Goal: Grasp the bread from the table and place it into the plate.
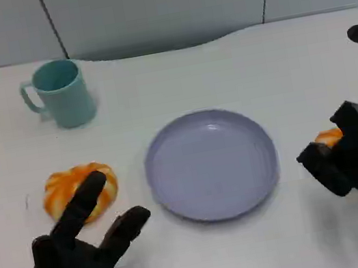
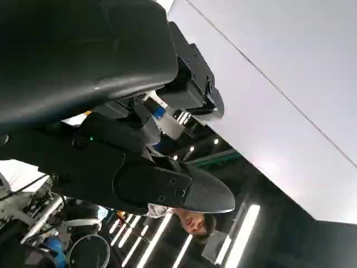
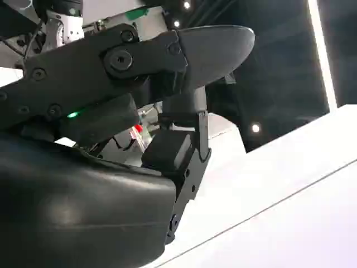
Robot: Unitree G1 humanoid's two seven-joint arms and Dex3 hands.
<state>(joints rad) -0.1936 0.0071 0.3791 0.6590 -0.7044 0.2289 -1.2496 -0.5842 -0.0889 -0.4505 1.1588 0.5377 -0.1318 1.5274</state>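
Orange bread lies left of the plate; left hand fingers spread, right hand empty in front of another orange piece.

My head camera looks steeply down at the white table from close above, facing the grey wall panels behind it. My left wrist camera sits tight behind my black left hand, tipped up toward ceiling lights and a person. My right wrist camera hugs my black right hand likewise, aimed upward. Both wrist views share a pale slanted panel.
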